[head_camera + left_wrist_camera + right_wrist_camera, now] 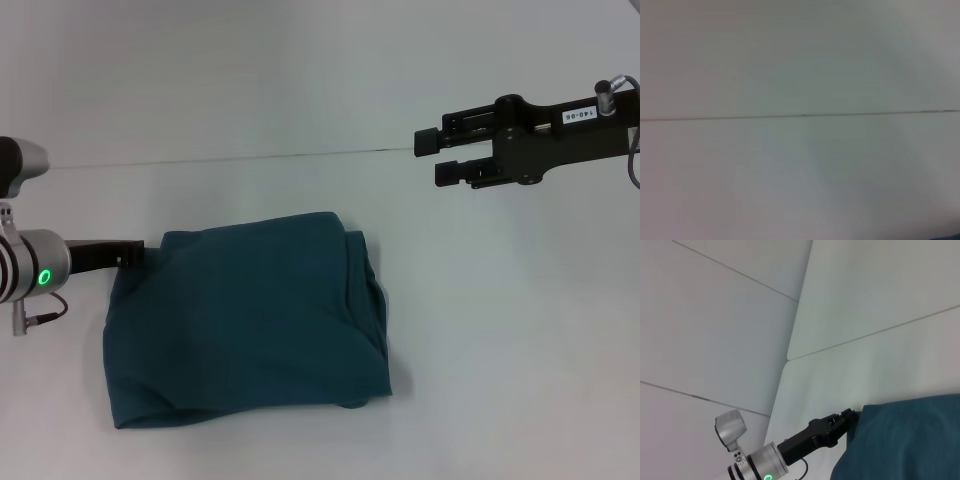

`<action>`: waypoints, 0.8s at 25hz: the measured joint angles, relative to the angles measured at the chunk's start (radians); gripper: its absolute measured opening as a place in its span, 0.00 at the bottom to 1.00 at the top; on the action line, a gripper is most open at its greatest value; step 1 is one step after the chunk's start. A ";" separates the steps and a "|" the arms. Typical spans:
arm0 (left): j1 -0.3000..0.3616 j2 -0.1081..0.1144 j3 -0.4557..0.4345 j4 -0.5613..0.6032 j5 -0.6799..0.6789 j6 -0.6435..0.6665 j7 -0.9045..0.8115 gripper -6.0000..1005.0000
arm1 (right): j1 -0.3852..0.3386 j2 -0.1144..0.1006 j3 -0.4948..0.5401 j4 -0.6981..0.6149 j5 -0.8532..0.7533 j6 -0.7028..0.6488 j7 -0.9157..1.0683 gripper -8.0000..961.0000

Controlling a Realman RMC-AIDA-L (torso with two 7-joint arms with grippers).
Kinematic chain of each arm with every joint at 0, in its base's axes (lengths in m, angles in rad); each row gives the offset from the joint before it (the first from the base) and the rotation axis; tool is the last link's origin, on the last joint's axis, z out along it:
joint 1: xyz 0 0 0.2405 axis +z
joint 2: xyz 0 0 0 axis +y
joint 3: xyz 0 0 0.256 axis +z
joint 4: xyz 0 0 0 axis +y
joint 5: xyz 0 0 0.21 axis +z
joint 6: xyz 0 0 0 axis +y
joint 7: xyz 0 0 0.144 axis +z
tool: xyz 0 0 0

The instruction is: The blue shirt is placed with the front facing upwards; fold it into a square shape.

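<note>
The blue shirt lies on the white table as a folded, roughly square bundle with its plain teal side up; no lettering shows. Layered edges bunch along its right side. My left gripper sits low at the shirt's far left corner, touching the cloth edge; the right wrist view shows the left gripper against the shirt there. My right gripper hangs open in the air, above and to the far right of the shirt, holding nothing. The left wrist view shows only bare table.
The white table spreads around the shirt on all sides. A thin dark seam runs across it behind the shirt. Nothing else stands on the surface.
</note>
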 joint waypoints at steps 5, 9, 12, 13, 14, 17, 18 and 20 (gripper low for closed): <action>0.003 -0.002 -0.002 0.007 0.001 0.000 -0.001 0.21 | 0.000 -0.002 0.000 0.001 0.000 0.002 0.000 0.70; 0.007 -0.005 -0.002 0.023 0.001 0.001 -0.015 0.02 | 0.000 -0.002 0.000 0.003 0.000 0.002 0.000 0.70; 0.017 -0.007 -0.002 0.046 0.001 0.008 -0.030 0.02 | 0.000 -0.003 0.000 0.004 0.001 0.002 0.000 0.70; 0.022 -0.007 -0.002 0.056 0.001 0.012 -0.038 0.02 | 0.000 -0.003 0.000 0.004 0.001 0.002 0.000 0.70; 0.029 -0.007 -0.002 0.067 0.001 0.018 -0.044 0.02 | 0.000 -0.003 0.000 0.004 0.001 0.002 0.000 0.70; 0.048 -0.009 -0.003 0.100 0.001 0.040 -0.061 0.02 | -0.001 -0.003 0.000 0.004 0.002 0.002 0.000 0.70; 0.054 -0.009 -0.003 0.107 0.001 0.045 -0.066 0.02 | -0.001 -0.003 0.000 0.004 0.002 0.002 0.000 0.70; 0.065 -0.008 -0.002 0.122 0.001 0.055 -0.076 0.02 | -0.001 -0.003 0.000 0.004 0.002 0.002 0.000 0.70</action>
